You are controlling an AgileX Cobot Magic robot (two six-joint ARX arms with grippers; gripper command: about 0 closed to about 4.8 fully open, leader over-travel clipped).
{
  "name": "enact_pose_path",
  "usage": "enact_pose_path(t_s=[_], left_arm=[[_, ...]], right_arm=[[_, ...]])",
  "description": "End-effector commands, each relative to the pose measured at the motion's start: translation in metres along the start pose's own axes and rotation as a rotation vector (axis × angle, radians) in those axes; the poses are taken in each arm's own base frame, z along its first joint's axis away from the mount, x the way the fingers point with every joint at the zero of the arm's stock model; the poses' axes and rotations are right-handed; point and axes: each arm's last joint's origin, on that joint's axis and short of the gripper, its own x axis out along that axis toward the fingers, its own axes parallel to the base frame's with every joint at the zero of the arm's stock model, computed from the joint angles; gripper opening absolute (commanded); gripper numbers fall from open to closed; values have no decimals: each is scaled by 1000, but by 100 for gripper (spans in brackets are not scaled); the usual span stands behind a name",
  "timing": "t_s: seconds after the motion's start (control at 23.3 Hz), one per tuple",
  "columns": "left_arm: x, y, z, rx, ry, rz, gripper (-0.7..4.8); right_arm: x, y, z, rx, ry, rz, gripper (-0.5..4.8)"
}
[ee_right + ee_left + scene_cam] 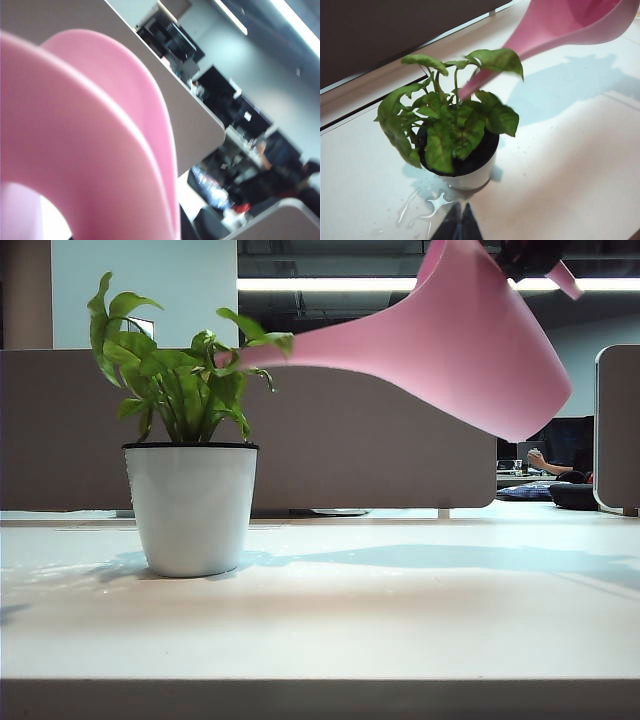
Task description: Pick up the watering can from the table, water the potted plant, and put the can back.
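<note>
The pink watering can [470, 340] hangs tilted in the air at the upper right of the exterior view. Its long spout reaches left into the leaves of the potted plant [190, 500]. My right gripper [530, 255] shows as a dark shape at the top edge, shut on the can by its handle. The right wrist view is half filled by the pink can [90, 150]. The left wrist view shows the plant [455, 130] from above, with the spout [560, 25] ending among its leaves. My left gripper [459, 225] stays high above the table, shut and holding nothing. The pot stands on the cream table [400, 610].
Spilled water [437, 205] lies on the table beside the pot. A grey partition [350, 440] runs along the table's far edge, and another panel [618, 430] stands at the far right. Desks and a seated person show beyond.
</note>
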Motion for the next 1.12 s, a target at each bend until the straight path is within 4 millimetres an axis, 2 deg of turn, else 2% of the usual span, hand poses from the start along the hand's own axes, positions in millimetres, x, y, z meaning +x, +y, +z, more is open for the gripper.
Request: enact_pose_path(t_s=[0.04,0.47,0.94,1.12], left_arm=[[-4,0,1,-1,-15,2,-5],[-5,0,1,-1,-16,2,-5],[-5,-1,0,-2,-8,1,-5],[-5,-1,-1,-4,3,-1,-5]], right_arm=[[-1,-13,1,153,-19,-89,94],[6,-13,-16,395,29,-92,94],[33,11,-52,722,101,-67,84],[35,18,-63,782,81,-77,78]])
